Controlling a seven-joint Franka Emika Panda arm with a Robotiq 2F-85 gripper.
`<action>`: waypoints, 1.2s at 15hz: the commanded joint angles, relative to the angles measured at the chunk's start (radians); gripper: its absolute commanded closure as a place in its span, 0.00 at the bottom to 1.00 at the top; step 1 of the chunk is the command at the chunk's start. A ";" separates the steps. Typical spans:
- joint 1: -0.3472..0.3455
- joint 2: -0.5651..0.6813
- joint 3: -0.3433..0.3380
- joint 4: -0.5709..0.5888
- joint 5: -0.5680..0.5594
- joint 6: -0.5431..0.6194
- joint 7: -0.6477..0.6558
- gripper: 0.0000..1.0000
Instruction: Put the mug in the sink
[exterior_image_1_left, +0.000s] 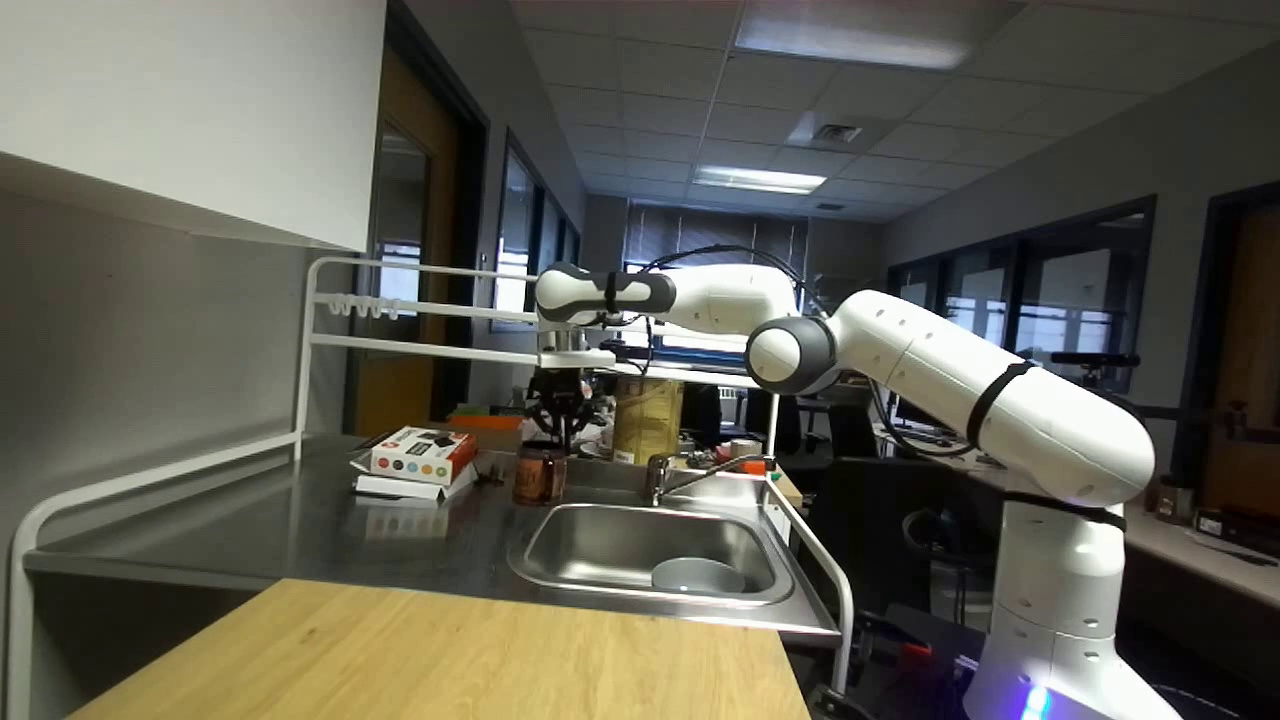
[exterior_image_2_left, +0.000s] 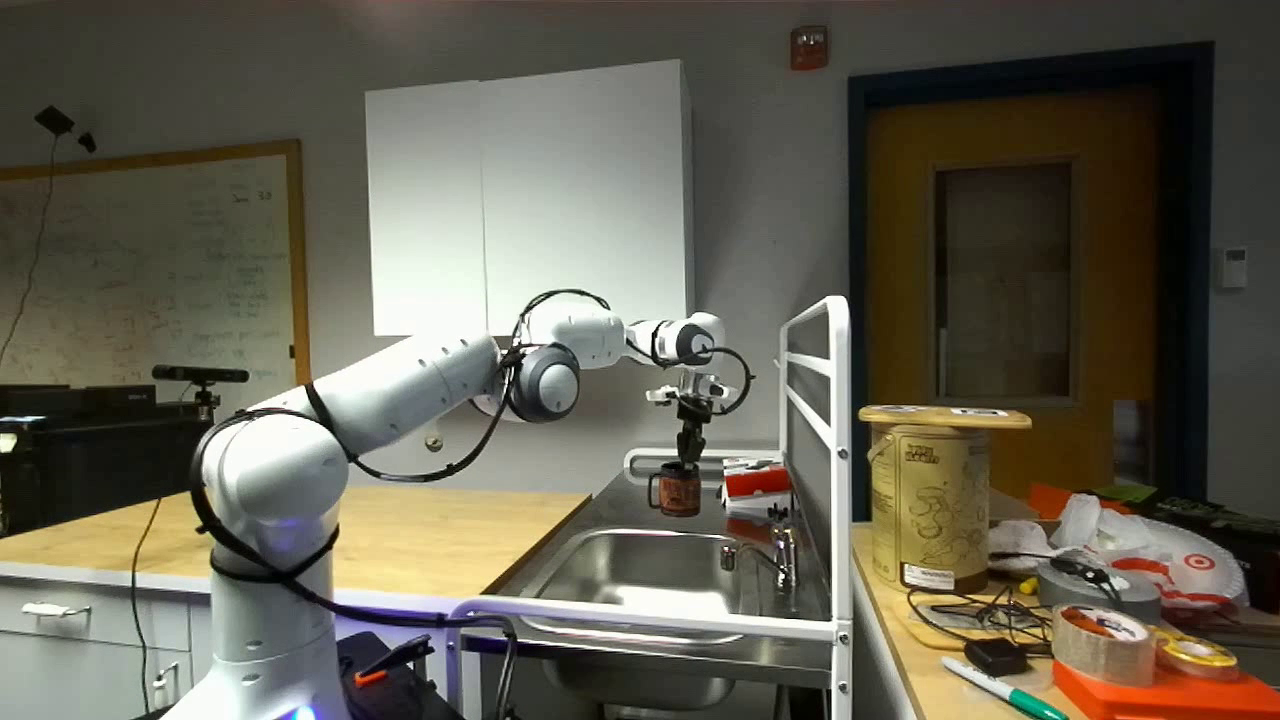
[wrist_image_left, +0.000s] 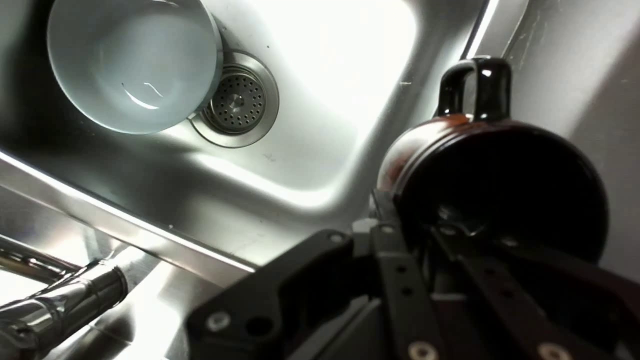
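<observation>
Mug (exterior_image_2_left: 679, 492) found upright, in the robot's hold, just beside the sink (exterior_image_1_left: 640, 535), off the end nearest the white-and-red stack (exterior_image_1_left: 420, 455); it is not yet inside. Jaws: clenched on the mug's wall, one half inside the mouth and the other outside it, per the wrist view; the dark interior hides the inner contact. From where I stand the mug looks raised off the steel tabletop (exterior_image_1_left: 330, 530), though I cannot confirm the gap.

Inside the sink sits a pale bowl (wrist_image_left: 130, 65), overlapping the drain (wrist_image_left: 237, 102); bare steel lies between the drain and the end where the mug is. I judge that bare floor the proper landing place.

Recommended method: make sure the mug's base stands higher than the sink's edge before any sideways travel, then carry it over level. Keep the handle (wrist_image_left: 492, 95) clear of that edge, and stay off the faucet (exterior_image_2_left: 787, 562), whose spout reaches toward the sink. The hold is on one side only, so a knock against steel could tilt the mug; slow travel is advised. Lower until it rests flat, short of the bowl, then part the jaws and rise straight, lest the inner half drag the mug.
</observation>
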 joint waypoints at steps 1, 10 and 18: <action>-0.022 -0.011 0.004 -0.009 0.021 -0.005 0.055 0.94; -0.088 -0.010 0.014 -0.115 0.068 0.058 0.119 0.94; -0.143 -0.120 0.016 -0.359 0.192 0.192 0.084 0.94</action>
